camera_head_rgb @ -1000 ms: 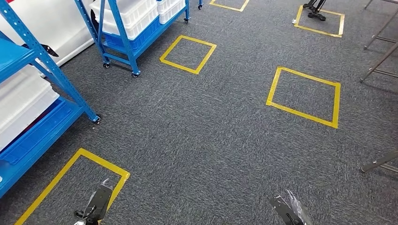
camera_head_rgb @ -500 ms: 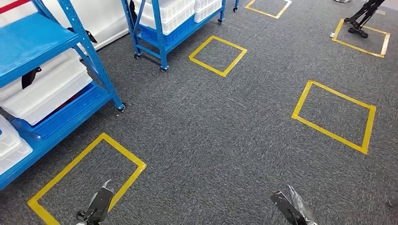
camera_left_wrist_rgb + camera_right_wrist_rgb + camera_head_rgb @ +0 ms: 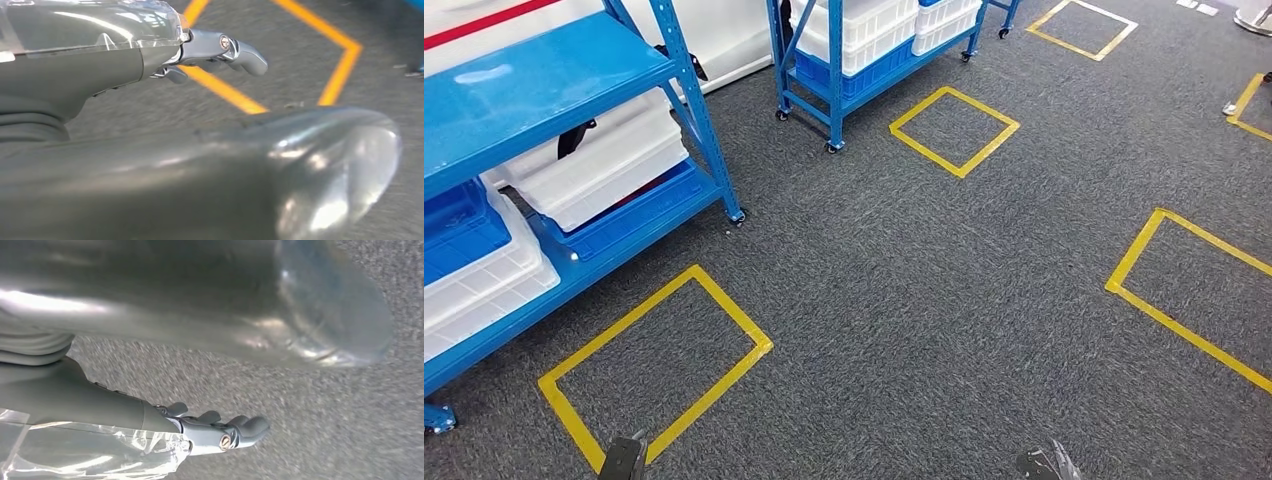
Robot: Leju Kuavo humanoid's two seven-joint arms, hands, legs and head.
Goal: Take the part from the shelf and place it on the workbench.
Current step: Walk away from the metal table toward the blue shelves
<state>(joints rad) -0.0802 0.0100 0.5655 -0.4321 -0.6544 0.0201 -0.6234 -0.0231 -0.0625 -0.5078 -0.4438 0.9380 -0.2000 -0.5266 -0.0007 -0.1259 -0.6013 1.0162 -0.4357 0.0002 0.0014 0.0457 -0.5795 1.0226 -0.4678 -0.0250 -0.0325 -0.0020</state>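
Note:
A blue shelf rack [image 3: 544, 80] stands at the left in the head view. On its lower levels sit white bins [image 3: 594, 160] and blue bins [image 3: 459, 225]. A dark strap-like thing [image 3: 576, 138] lies at the edge of one white bin; I cannot tell whether it is the part. My left hand [image 3: 622, 458] hangs low at the bottom edge, over the carpet beside a yellow tape square [image 3: 656, 352]. My right hand [image 3: 1046, 462] hangs at the bottom right. In the wrist views both the left hand [image 3: 125, 60] and the right hand [image 3: 150, 420] hold nothing, their fingers stretched out.
A second blue wheeled rack [image 3: 864, 50] with white and blue bins stands at the back. More yellow tape squares [image 3: 954, 130] [image 3: 1184, 290] mark the grey carpet to the right of the shelves.
The whole view has swung: the camera turned toward the left shelf, which now takes up more of the picture. Both hands sit lower at the bottom edge.

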